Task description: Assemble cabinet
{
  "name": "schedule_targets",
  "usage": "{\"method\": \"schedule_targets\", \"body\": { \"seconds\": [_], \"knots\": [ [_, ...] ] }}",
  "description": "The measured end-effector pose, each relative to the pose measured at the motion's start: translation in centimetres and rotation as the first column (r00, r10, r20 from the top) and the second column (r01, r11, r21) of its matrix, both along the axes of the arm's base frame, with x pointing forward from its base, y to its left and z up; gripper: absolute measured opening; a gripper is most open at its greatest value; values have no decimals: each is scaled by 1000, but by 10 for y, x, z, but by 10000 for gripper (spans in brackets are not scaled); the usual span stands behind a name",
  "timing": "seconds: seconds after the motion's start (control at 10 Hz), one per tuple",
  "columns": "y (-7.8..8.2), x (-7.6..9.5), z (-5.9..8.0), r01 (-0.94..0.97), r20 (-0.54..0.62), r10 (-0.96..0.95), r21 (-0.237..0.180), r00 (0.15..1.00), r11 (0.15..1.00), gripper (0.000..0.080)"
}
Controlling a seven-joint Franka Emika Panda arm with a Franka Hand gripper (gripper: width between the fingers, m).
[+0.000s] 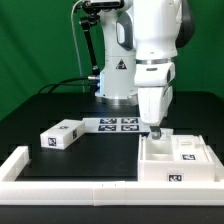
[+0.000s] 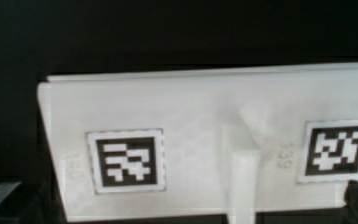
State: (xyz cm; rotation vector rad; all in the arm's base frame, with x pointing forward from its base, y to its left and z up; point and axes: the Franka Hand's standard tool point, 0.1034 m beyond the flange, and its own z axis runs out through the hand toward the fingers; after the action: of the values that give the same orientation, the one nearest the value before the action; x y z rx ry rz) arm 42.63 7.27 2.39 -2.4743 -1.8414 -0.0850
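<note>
Reading the exterior view as a clock face centred on the black tabletop [image 1: 100, 158], my hand [image 1: 155, 129] hangs at about 3 o'clock. It points straight down, with its tips at the upper edge of the cabinet [image 1: 180, 160].

The cabinet, a white open box with a tagged front toward the camera, sits at 4 o'clock. It is just behind the long white border rail [image 1: 80, 186], and I cannot tell whether the two touch. The rail runs across 6 o'clock and turns a corner near 8 o'clock.

My fingers are spread. They look dark against the white cabinet in the exterior view, and the wrist view shows their dark edges in its lower corners.

In the wrist view the cabinet [image 2: 194, 105] fills most of the frame. One square tag [image 2: 126, 160] and another [image 2: 336, 150] flank a thin raised rib [image 2: 243, 175].

The marker board [image 1: 118, 124] lies flat at 12 o'clock, near my hand. A loose white block [image 1: 62, 136] with tags rests at 9 o'clock, well apart from my hand.
</note>
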Motion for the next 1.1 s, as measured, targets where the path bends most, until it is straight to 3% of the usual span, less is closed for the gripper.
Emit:
{"method": "schedule_targets", "body": {
  "seconds": [0.3, 0.5, 0.6, 0.7, 0.9, 1.1],
  "knots": [
    [2, -4, -12, 4, -1, -4, 17, 1000, 1000, 755],
    [2, -4, -12, 4, 2, -4, 19, 1000, 1000, 483],
    [2, -4, -12, 4, 2, -4, 19, 1000, 1000, 298],
    [2, -4, -12, 4, 2, -4, 19, 1000, 1000, 298],
    [1, -4, -12, 5, 2, -5, 18, 1000, 1000, 67],
    [1, -3, -12, 6, 2, -6, 18, 1000, 1000, 67]
  ]
}}
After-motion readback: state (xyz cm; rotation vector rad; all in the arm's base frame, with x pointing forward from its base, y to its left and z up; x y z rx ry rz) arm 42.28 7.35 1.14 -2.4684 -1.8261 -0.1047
